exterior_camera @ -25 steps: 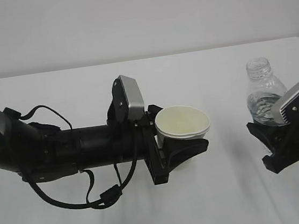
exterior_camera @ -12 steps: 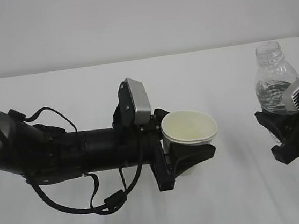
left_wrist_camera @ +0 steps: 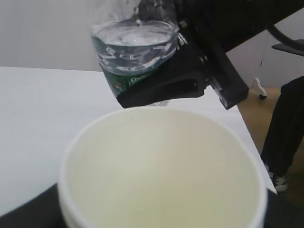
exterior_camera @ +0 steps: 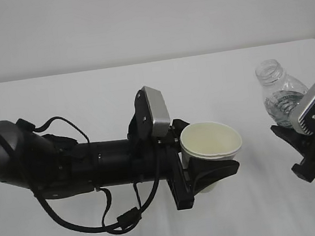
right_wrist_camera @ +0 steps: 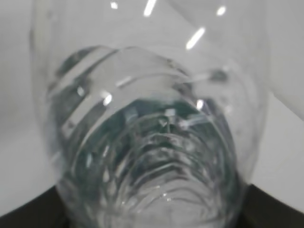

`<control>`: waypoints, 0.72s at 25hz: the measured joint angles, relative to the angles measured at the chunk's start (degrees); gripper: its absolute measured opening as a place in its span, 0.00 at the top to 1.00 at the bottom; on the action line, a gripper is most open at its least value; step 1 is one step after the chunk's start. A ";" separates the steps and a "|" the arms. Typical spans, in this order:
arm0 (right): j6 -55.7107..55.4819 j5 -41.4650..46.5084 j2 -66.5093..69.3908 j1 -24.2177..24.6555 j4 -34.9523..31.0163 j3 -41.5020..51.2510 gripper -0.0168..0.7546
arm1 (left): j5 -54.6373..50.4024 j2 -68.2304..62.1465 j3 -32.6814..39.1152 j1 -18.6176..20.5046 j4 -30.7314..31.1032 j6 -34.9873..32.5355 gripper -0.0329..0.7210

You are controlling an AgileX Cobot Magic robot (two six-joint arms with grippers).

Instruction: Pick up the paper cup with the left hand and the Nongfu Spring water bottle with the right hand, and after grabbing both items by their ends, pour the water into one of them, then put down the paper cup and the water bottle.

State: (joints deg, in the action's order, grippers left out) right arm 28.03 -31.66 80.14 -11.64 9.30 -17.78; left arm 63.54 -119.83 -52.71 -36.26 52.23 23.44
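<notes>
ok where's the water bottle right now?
Far right of the exterior view: the water bottle is held off the table in the right gripper, tilted toward the paper cup in the left gripper.

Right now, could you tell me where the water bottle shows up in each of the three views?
Exterior view: the water bottle is at the right edge, tilted left, held by the right pincer.
Left wrist view: top centre, green label showing, above the paper cup.
Right wrist view: it fills the frame, seen from its side.
Shared landmark: the bottle's water, visible in all three.

Paper cup (exterior_camera: 211, 141) left, above table (exterior_camera: 86, 92); Nongfu Spring water bottle (exterior_camera: 280, 95) right, apart, tilted cupward.
</notes>
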 joint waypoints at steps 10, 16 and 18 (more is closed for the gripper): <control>7.33 0.12 0.00 0.00 0.00 0.00 0.43 | 0.22 0.00 0.00 -0.40 -0.99 0.00 0.33; 11.58 0.12 0.00 0.00 0.00 0.00 0.43 | 0.32 0.00 0.00 -0.40 -0.78 0.00 0.33; 12.96 0.12 0.00 0.00 0.00 0.00 0.43 | 0.32 -0.04 0.00 -0.40 -0.29 0.00 0.33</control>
State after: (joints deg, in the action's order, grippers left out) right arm 40.98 -31.54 80.14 -11.64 9.30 -17.78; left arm 63.86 -119.87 -52.71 -36.67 51.95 23.44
